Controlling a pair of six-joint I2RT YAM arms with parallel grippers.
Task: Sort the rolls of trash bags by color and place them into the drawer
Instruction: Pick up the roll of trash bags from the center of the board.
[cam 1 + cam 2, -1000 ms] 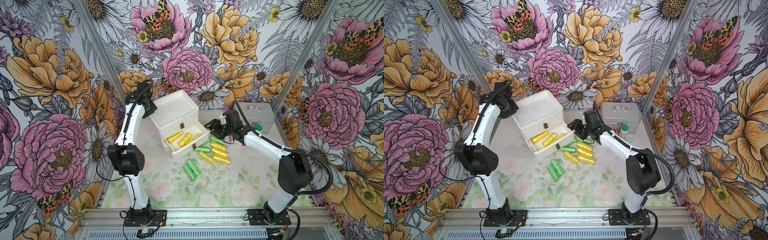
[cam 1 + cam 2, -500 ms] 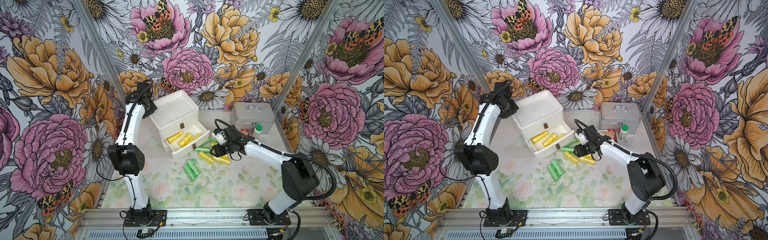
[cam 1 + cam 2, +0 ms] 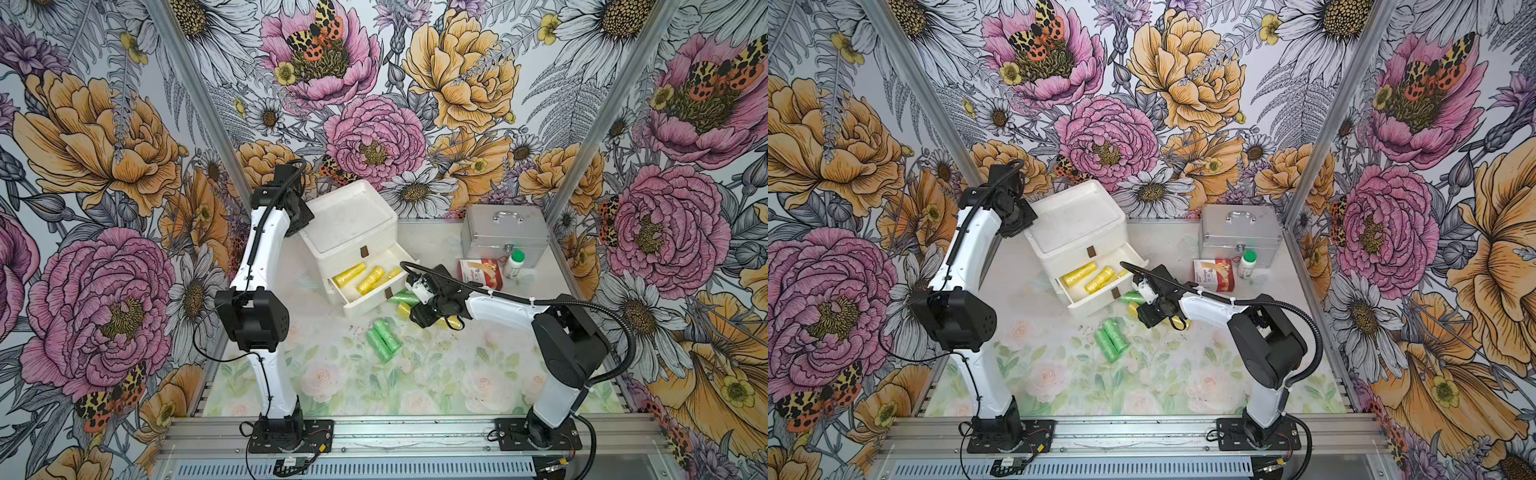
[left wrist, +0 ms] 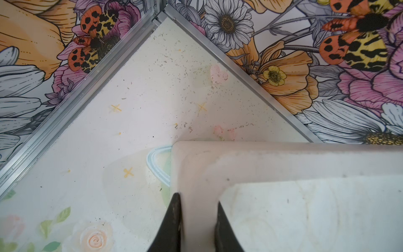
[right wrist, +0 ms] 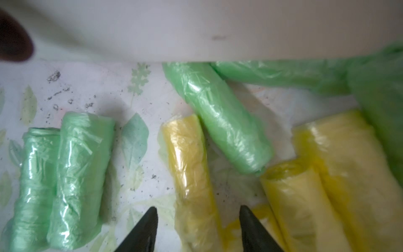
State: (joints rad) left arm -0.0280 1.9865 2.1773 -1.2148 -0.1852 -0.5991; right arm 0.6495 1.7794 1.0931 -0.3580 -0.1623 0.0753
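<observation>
**Right gripper spread around a yellow roll**

The right gripper (image 5: 198, 215) hangs low over the flower-printed table mat (image 5: 135, 104). Its black pointed fingers (image 5: 148, 227) are spread on both sides of a glossy crinkly yellow plastic roll (image 5: 187, 165) and do not touch it. Two light green rolls (image 5: 63, 174) lie side by side near it. More yellow rolls (image 3: 365, 279) lie in the open drawer (image 3: 370, 298) of the white plastic cabinet (image 3: 349, 216). The left gripper (image 4: 198, 209) pinches the smooth rounded top rim of this cabinet.
</observation>
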